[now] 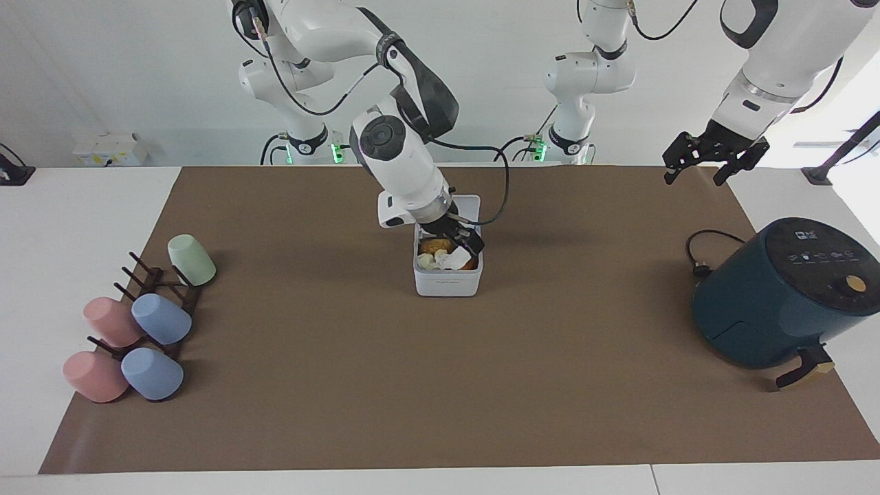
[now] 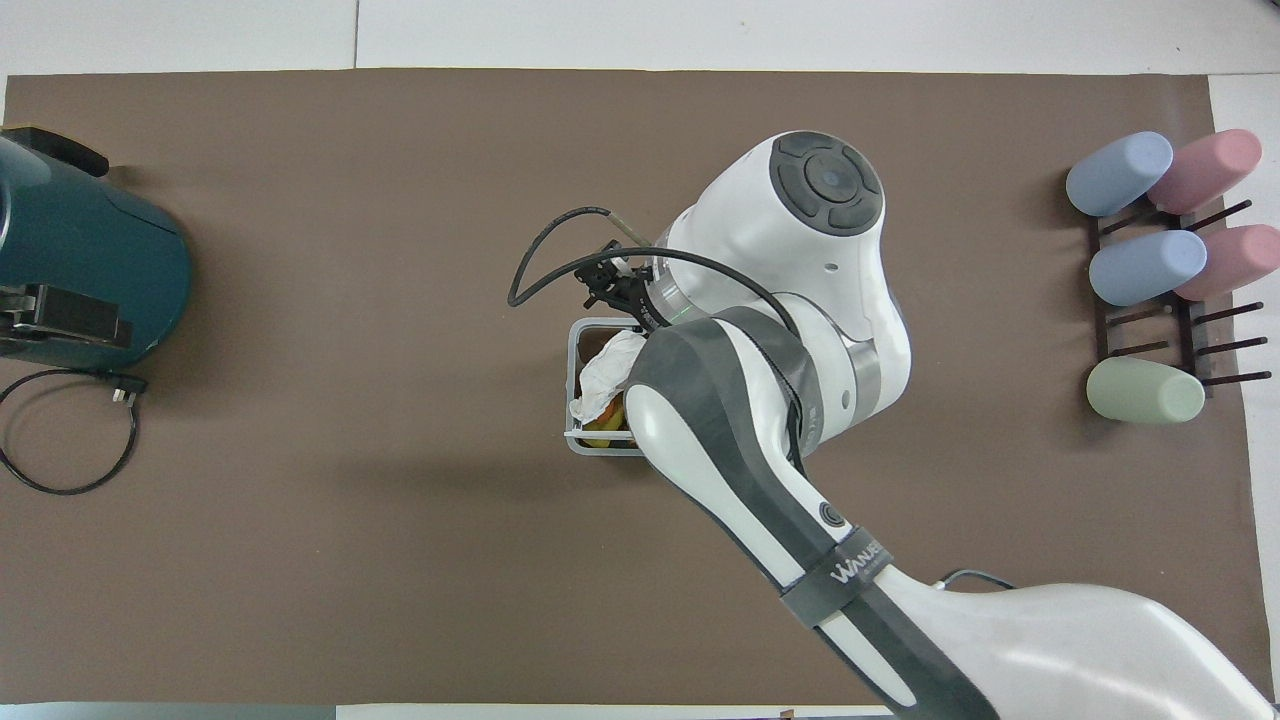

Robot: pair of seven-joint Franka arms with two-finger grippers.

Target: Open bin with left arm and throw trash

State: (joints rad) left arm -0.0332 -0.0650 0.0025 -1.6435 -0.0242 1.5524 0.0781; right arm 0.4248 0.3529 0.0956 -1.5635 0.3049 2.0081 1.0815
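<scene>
White bin at mid-bench, lid up, trash inside — right pincer over it, grip unclear; left pincer open above the bench's corner.

One white bin sits mid-mat, lid up, with one white tissue wad showing among its scraps. Toward the right arm's end from the bin, one dark cup rack carries five cups: two pink, two blue, one green. Toward the left arm's end stands one teal air fryer.
</scene>
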